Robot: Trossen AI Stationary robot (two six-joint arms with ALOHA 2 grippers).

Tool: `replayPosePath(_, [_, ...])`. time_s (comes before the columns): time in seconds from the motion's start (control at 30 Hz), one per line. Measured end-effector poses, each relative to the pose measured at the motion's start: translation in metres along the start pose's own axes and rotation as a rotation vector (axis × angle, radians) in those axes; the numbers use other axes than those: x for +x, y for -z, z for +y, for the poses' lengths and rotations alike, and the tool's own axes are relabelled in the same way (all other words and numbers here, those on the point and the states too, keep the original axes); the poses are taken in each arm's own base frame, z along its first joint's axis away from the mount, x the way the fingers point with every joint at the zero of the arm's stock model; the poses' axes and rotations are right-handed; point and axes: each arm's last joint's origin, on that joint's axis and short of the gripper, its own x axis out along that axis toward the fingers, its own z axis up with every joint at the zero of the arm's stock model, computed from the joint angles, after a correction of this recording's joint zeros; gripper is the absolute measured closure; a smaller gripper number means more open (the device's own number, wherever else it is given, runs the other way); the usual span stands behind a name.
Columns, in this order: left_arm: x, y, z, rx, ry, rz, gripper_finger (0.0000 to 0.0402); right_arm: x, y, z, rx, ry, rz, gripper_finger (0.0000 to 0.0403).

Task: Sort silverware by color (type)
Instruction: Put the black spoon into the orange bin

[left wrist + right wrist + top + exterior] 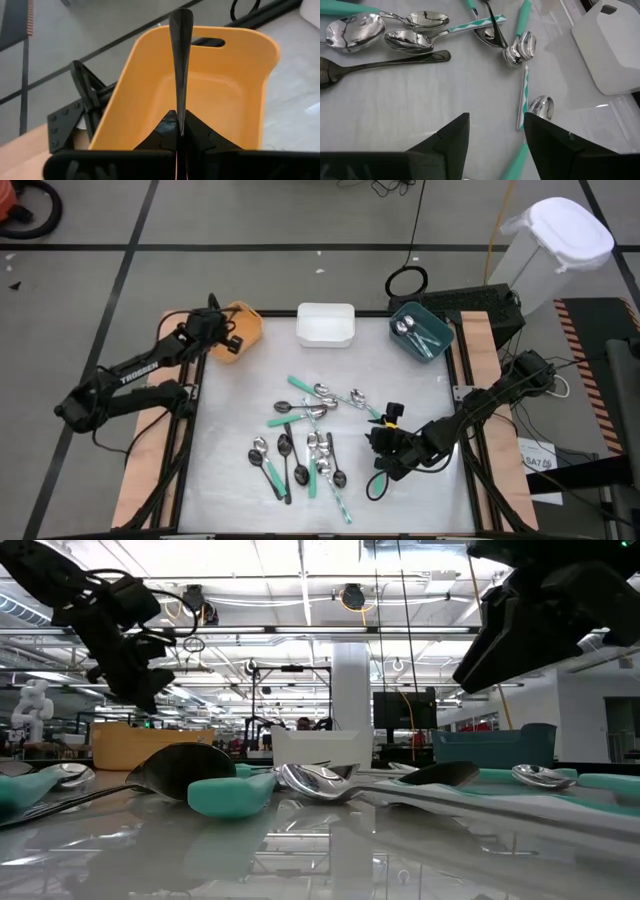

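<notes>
White tabletop [230,480], three bins along far edge. Loose spoons [305,442] heaped mid-table, unsorted, two already in teal bin [437,330]. Black-handled spoon [180,65] pinched upright in shut left gripper [179,131], poised over orange bin [220,100], seemingly for release. Right gripper [495,131] fingers parted, empty, low beside heap, apparently lining up next pick.

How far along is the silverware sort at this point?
Early. Done: the teal bin holds a couple of spoons; the white bin looks empty. In hand: the left tool is shut on a black-handled spoon above the orange bin, not yet dropped. The right tool hangs open over the table, empty. Left: most of the job, the pile of spoons mid-table.
</notes>
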Motion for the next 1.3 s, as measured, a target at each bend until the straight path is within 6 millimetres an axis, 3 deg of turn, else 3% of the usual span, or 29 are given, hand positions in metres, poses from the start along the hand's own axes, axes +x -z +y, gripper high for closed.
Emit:
replayPosePath(0.53, [0.043, 0.006, -0.012, 0.001, -0.044, 0.099, 0.0385, 0.000, -0.001, 0.001, 0.004, -0.007, -0.007, 0.0218])
replayPosePath(1.17, [0.044, 0.010, -0.012, -0.036, -0.077, 0.142, 0.0380, 0.000, -0.001, 0.001, 0.004, -0.008, -0.006, 0.0218])
replayPosePath(1.3, [0.044, 0.010, -0.011, -0.044, -0.078, 0.149, 0.0357, 0.000, -0.001, 0.001, 0.005, -0.008, -0.006, 0.0218])
